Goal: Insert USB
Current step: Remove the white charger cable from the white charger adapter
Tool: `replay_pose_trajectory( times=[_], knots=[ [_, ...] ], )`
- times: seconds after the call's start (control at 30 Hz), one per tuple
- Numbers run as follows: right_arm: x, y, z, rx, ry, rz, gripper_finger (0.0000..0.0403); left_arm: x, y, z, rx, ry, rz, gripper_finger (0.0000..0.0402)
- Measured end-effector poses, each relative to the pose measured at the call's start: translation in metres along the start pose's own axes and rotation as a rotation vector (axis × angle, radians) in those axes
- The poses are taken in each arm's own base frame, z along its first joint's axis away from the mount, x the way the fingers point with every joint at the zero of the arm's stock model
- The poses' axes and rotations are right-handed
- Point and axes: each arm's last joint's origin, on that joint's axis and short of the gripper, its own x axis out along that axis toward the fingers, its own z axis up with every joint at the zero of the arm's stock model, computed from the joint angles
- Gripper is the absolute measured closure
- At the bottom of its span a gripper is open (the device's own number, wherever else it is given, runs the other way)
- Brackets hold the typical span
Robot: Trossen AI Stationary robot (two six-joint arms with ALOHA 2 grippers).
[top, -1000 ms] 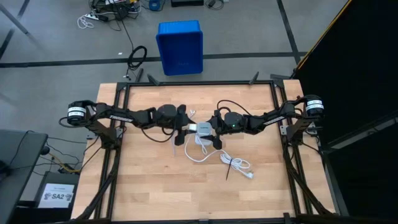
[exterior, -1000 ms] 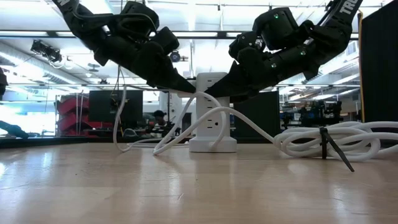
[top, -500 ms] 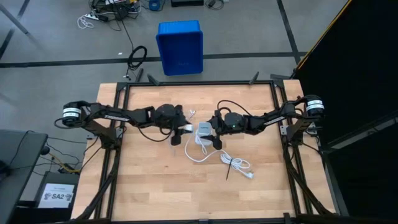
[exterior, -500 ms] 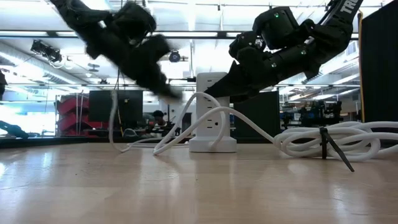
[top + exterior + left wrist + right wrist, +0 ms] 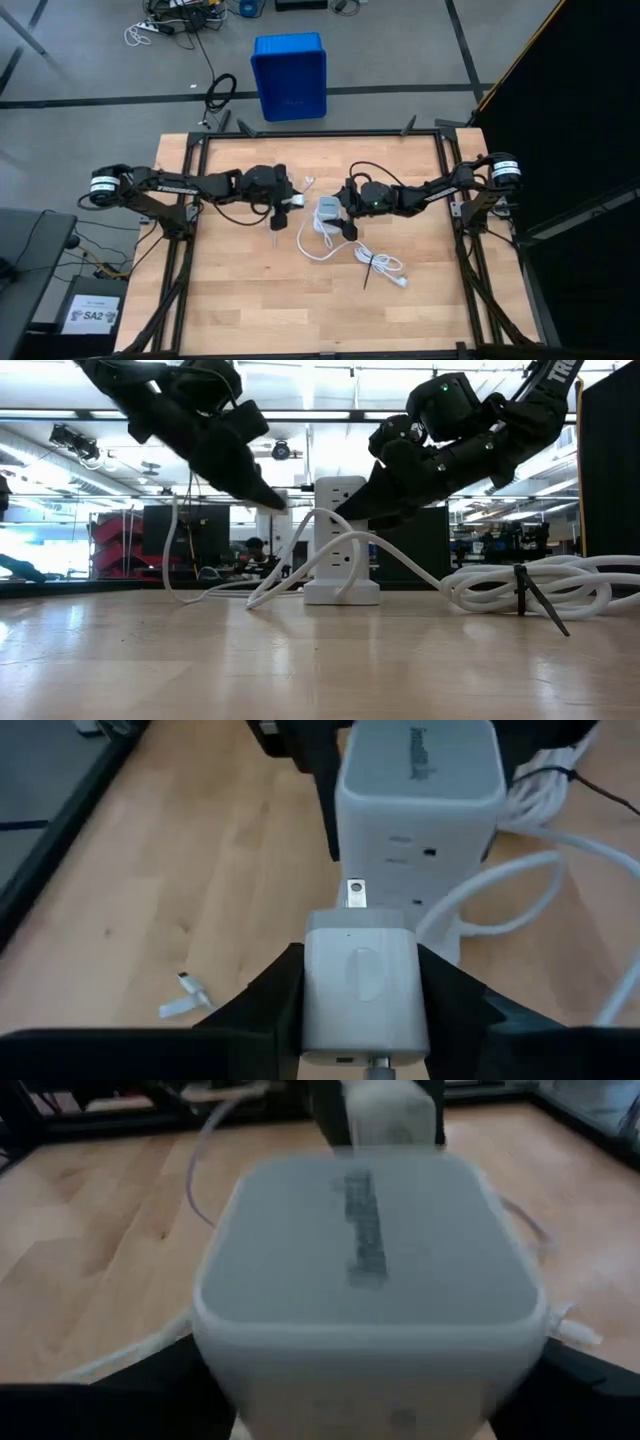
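My left gripper point(image 5: 290, 203) is shut on a small white charger block point(image 5: 365, 982), whose metal prong point(image 5: 354, 893) points at a white outlet tower point(image 5: 326, 211); a gap lies between them. The thin whitish USB cable point(image 5: 172, 560) hangs from the left gripper's load and loops onto the table. A small white plug end point(image 5: 188, 1003) lies on the wood. My right gripper point(image 5: 338, 212) is opening around the tower, which stands upright on its base point(image 5: 341, 593). My left gripper pinches the charger block by its two side faces point(image 5: 312, 995) between its two fingers point(image 5: 272, 1000). The fingers slant down from the table's left. The block is lifted clear of the table, prong forward. My right gripper has the outlet tower's upper part point(image 5: 365, 1250) between its two fingers, one on each side. It slants down from the table's right point(image 5: 400, 490). The tower stands upright on the table.
A thick white cord point(image 5: 380, 263) bundled with a black tie point(image 5: 530, 595) lies right of and nearer than the tower and runs to the tower. A blue bin point(image 5: 289, 75) stands on the floor beyond the far edge. Bare wood lies at the near side point(image 5: 300, 310).
My left gripper has drawn back toward the table's left edge, away from the outlet tower, carrying the charger block with it; a gap has opened between block and tower. The thin cable has swung left with it. The tower and my right gripper have stayed put.
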Motion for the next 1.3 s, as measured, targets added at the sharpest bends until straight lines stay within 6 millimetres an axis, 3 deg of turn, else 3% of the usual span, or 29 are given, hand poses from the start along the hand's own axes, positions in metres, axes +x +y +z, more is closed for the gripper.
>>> replay_pose_trajectory(
  times=[0.33,0.57,0.7,0.97,1.3],
  knots=[
    [-0.007,0.001,0.013,0.008,-0.053,0.011,0.0059,-0.016,-0.007,0.015,0.031,-0.117,-0.069,0.0279],
    [-0.019,0.003,0.028,0.053,-0.104,0.079,0.0057,-0.017,-0.025,0.018,0.178,-0.135,-0.110,0.0279],
    [-0.028,0.006,0.041,0.079,-0.163,0.099,0.0057,-0.019,-0.039,0.021,0.312,-0.133,-0.005,0.0279],
    [-0.032,0.010,0.056,0.171,-0.322,0.072,0.0057,-0.027,-0.064,0.032,0.588,-0.132,0.389,0.0279],
    [-0.017,0.012,0.079,0.219,-0.357,0.034,0.0058,-0.035,-0.082,0.043,0.783,-0.166,0.550,0.0279]
  ],
)
